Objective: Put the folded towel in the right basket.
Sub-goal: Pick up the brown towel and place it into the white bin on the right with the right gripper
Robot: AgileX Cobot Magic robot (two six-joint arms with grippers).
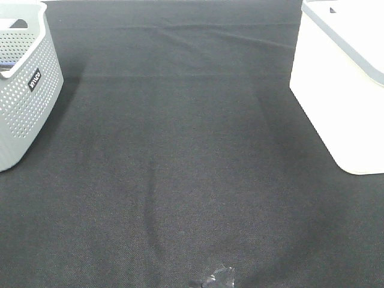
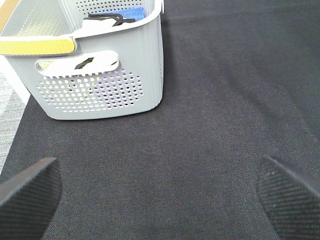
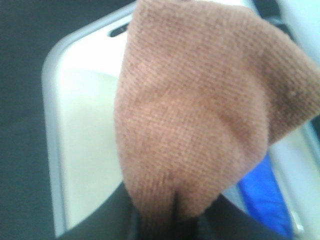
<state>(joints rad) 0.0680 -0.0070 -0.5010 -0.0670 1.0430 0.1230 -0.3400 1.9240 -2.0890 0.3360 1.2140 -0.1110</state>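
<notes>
Between the jaws of the right gripper (image 3: 157, 220), closed on a bunched fold, hangs the brown towel (image 3: 200, 100), held over the white basket (image 3: 52, 125). It looks soft, light and nubbly, likely to droop, so a gathered fold grips best. The basket is smooth hard plastic, round-cornered.

Bright, even light all round. The white basket (image 1: 336, 90) on the right is blown out, almost featureless, while the dark surface (image 1: 180, 150) shows soft creases and a faint shadow beside the grey basket (image 1: 27, 90). The right wrist view is blurry, the brown towel (image 3: 200, 110) filling it out of focus. The left wrist view is crisp.
</notes>
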